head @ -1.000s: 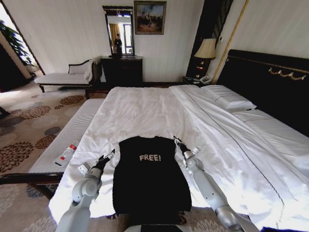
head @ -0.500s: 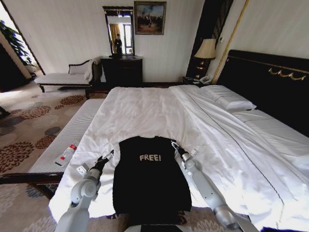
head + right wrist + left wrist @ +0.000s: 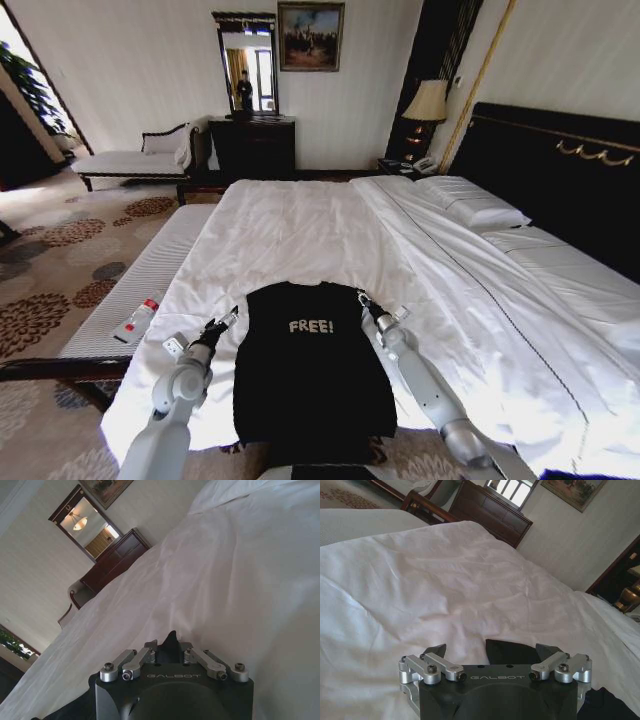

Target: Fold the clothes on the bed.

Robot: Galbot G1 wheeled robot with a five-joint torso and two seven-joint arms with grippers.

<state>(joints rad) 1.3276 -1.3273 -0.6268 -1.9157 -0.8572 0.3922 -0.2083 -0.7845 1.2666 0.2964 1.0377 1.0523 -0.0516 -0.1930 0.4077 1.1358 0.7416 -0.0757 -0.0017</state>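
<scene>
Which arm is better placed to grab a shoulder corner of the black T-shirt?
Right, probably. The right gripper sits at the black cotton T-shirt's far corner, fingers closed there; the left gripper, open, hangs beside its edge.

- Beyond the black T-shirt (image 3: 312,360) there's a wide stretch of bare white duvet (image 3: 300,235), nothing lying on it, so plenty of room to reach forward.
- Left gripper (image 3: 222,325) hangs just off the shirt's left edge, jaws spread; only open duvet out to the bed (image 3: 560,170) side there.
- Right gripper (image 3: 364,301) is tight against the shirt's upper right corner, fingers drawn together.
- Pillows (image 3: 470,203) and the headboard close off the far right.
- A bottle (image 3: 138,318) sits on the bench (image 3: 130,290) to the left, well apart.
</scene>
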